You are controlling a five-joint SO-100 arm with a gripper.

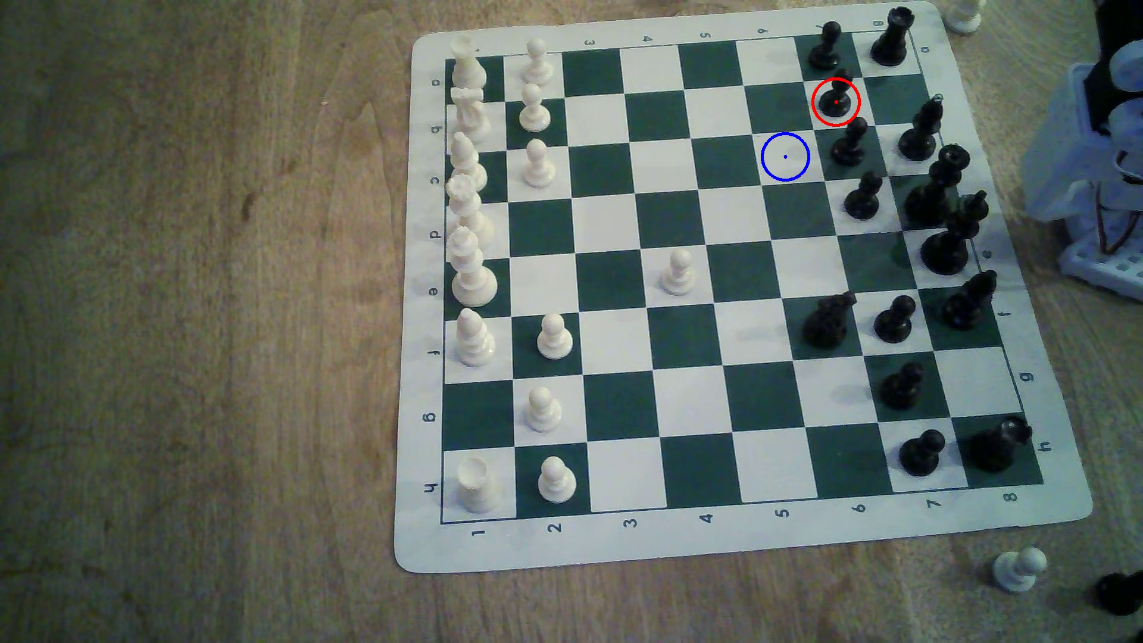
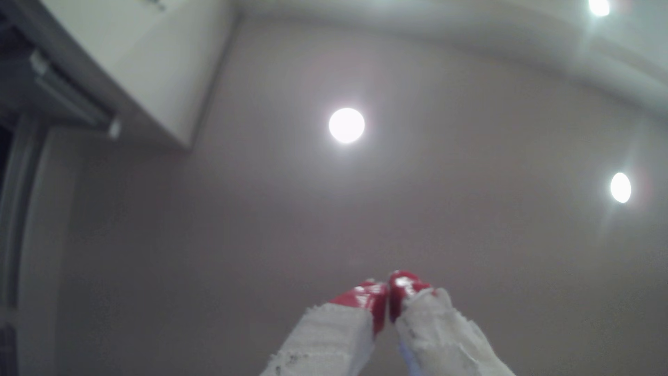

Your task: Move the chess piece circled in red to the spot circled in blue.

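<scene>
Jaws are sitting pressed together, red tips touching, nothing between them. The gripper [image 2: 388, 289] is pointing up at a ceiling with round lights [image 2: 346, 125], so it's nowhere near the board.

In the exterior view, the pawn [image 1: 836, 99] with the red ring is standing upright on a white square, second one down in its column, close to the board's [image 1: 427, 550] top edge. It's getting crowded there: another black pawn [image 1: 826, 46] is sitting just above it and another [image 1: 849, 143] just below, with a taller black piece [image 1: 921, 131] off to the exterior view's right. The side toward the exterior view's left is lying wide open though, bare squares all the way to the white pawns.

The blue spot [image 1: 785, 157] is sitting on a white square one column to the exterior view's left and one row down, so diagonal to the pawn, corners touching. Nothing's standing on it, and the squares left, above and below it are bare too.

The arm's base [image 1: 1101, 185] is showing just off the board's right edge in the exterior view. A loose white pawn [image 1: 1017, 569] is lying off the board near the bottom right corner.
</scene>
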